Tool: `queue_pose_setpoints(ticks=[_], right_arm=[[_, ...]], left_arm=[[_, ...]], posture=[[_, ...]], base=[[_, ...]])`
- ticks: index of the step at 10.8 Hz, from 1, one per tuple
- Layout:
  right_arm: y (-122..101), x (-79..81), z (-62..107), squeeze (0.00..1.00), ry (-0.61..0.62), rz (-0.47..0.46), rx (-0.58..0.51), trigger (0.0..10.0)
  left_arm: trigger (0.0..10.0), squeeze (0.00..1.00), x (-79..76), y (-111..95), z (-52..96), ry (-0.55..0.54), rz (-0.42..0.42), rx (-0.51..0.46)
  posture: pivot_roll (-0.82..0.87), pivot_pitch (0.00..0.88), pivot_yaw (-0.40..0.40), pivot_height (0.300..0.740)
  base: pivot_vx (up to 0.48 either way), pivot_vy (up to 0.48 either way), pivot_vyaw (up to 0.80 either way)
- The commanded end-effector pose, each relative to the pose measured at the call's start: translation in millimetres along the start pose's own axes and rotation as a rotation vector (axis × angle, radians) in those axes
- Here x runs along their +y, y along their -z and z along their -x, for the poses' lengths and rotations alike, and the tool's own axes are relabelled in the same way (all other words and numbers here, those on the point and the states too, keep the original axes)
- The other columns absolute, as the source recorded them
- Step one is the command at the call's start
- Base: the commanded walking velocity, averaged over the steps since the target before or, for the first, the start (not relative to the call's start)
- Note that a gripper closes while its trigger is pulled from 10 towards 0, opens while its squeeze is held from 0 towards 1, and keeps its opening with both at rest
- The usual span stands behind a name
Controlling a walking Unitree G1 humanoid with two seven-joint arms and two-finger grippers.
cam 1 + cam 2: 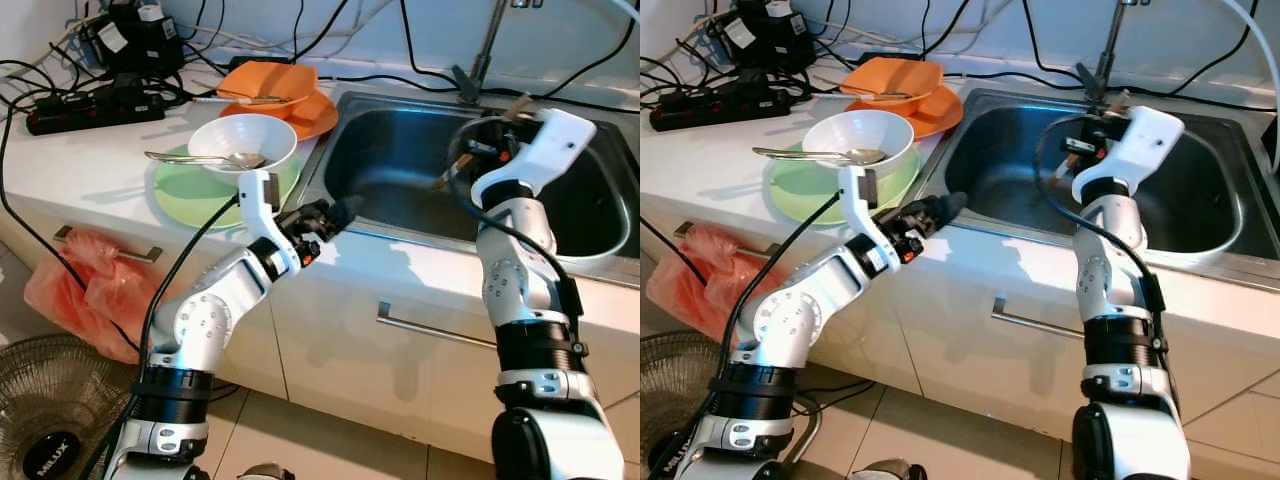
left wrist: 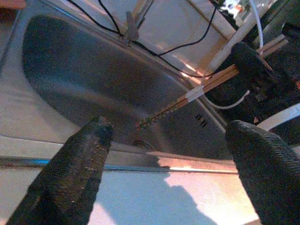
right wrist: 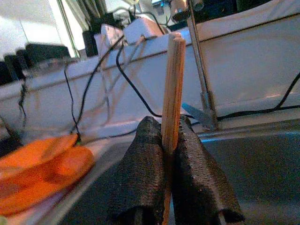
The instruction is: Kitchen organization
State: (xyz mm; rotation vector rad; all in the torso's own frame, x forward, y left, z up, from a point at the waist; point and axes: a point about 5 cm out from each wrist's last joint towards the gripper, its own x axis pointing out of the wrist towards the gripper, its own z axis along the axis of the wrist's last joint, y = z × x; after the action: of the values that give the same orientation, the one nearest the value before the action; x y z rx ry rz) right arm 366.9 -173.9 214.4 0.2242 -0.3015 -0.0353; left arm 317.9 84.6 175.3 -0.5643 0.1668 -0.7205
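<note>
Item: pair of wooden chopsticks point(image 3: 172, 89), pinched in the right gripper point(image 3: 171, 140) above the sink point(image 1: 400, 150).
Handling: light, stiff and thin; likely to pivot or slide apart if pinched loosely.
Hold point: clenched part-way along the shafts, both sticks side by side; a grip nearer the middle would probably steady them.
Right gripper: closed on the chopsticks, over the basin.
Left gripper point(image 2: 168, 154): released, fingers spread wide, hovering at the front rim of the sink, carrying nothing.
Desk point(image 1: 90, 170): white, smooth; bears a white bowl point(image 1: 243, 140) with a spoon point(image 1: 200, 158) on a green plate point(image 1: 180, 190), orange dishes point(image 1: 275, 95) and a power strip point(image 1: 95, 105) with cables.
Sink: steel, slick, faucet point(image 1: 480, 60) behind.
Room: cabinet drawers below, tiled floor, red bag point(image 1: 80, 290), fan point(image 1: 50, 420).
</note>
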Motion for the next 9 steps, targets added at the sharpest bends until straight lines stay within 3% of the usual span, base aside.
queue_pose_setpoints(ticks=[1, 3, 4, 8, 9], right_arm=[[2, 2.3, -1.4, 1.0, -0.019, 0.065, 0.001, 10.0], [15, 3.7, 3.1, 1.0, -0.042, 0.128, 0.029, 10.0], [19, 4.9, 4.4, 1.0, -0.052, 0.142, 0.037, 10.0], [22, 8.8, 4.1, 1.0, -0.085, 0.153, 0.023, 10.0], [24, 9.4, 5.1, 1.0, -0.092, 0.116, 0.031, 10.0]], left_arm=[[10.0, 1.0, -1.9, 0, 2.4, 0.006, -0.066, 0.008], [10.0, 1.0, -4.7, 4, 2.3, 0.016, -0.142, 0.036], [10.0, 0.35, -6.1, 5, 2.1, 0.019, -0.152, 0.039], [10.0, 0.38, -4.9, 7, 2.0, 0.016, -0.165, 0.042], [10.0, 0.41, -5.0, 7, 2.4, 0.018, -0.176, 0.044]], posture=[[0.18, 0.037, 0.047, 0.74], [0.19, 0.038, 0.046, 0.74], [0.19, 0.041, 0.048, 0.74], [0.19, 0.038, 0.051, 0.74], [0.19, 0.038, 0.051, 0.74]], base=[[0.0, 0.0, 0.0], [0.0, 0.0, 0.0], [0.0, 0.0, 0.0], [0.0, 0.0, 0.0], [0.0, 0.0, 0.0]])
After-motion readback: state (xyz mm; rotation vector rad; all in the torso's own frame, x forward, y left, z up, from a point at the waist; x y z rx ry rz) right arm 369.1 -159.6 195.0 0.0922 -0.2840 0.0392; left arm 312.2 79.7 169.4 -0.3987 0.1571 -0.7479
